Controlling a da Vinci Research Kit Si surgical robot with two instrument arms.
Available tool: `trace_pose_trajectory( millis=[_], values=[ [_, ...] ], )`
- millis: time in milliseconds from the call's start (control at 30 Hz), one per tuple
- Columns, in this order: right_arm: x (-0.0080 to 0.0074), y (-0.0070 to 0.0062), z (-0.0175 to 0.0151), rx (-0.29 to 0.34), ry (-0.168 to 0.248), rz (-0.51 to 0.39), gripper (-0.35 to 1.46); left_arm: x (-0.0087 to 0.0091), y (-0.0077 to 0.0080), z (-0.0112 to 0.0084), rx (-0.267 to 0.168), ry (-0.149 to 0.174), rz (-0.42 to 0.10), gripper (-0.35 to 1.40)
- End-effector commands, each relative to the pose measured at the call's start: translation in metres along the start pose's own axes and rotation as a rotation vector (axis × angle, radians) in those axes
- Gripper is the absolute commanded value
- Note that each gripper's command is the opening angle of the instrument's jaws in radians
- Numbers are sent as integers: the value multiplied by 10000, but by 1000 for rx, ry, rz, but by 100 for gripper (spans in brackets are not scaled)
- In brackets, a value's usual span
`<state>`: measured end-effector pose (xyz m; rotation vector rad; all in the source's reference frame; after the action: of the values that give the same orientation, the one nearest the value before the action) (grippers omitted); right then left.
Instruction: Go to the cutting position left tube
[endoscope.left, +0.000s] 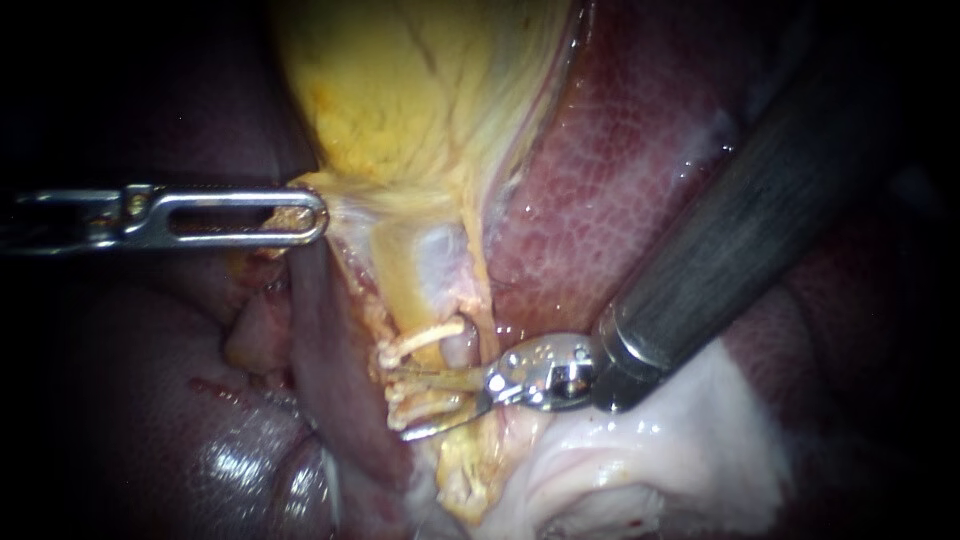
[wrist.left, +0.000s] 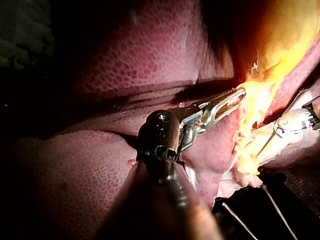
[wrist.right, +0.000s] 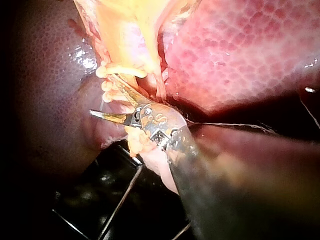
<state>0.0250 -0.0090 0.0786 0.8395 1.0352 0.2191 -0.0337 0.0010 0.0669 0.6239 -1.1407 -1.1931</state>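
The yellow gallbladder (endoscope.left: 420, 90) hangs from above and narrows into a pale tube (endoscope.left: 405, 290) that carries three whitish clips (endoscope.left: 420, 338). My right instrument (endoscope.left: 402, 405) comes in from the upper right. Its thin blades stand open around the clipped stretch of the tube, with one blade above the lowest clip and the other below it. The right wrist view shows the same open blades (wrist.right: 102, 95) beside the clips (wrist.right: 120, 70). My left instrument (endoscope.left: 312, 215) is shut on the gallbladder's lower edge and holds it to the left, as the left wrist view (wrist.left: 236, 96) also shows.
Red mottled liver (endoscope.left: 620, 180) lies behind and to the right of the tube. Dark liver (endoscope.left: 150, 400) fills the lower left. Pale white tissue (endoscope.left: 680, 440) sits under the right instrument's shaft. A thin strand (endoscope.left: 478, 260) runs down beside the tube.
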Motion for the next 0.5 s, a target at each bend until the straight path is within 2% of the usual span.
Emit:
trace_pose_trajectory(
  millis=[33,500],
  values=[
    [0,0,0,0,0,0,133,0,0,0,0,0,0,-35],
    [-3,-2,-8,4,-1,5,133,0,-1,-2,0,0,0,-35]
  ],
)
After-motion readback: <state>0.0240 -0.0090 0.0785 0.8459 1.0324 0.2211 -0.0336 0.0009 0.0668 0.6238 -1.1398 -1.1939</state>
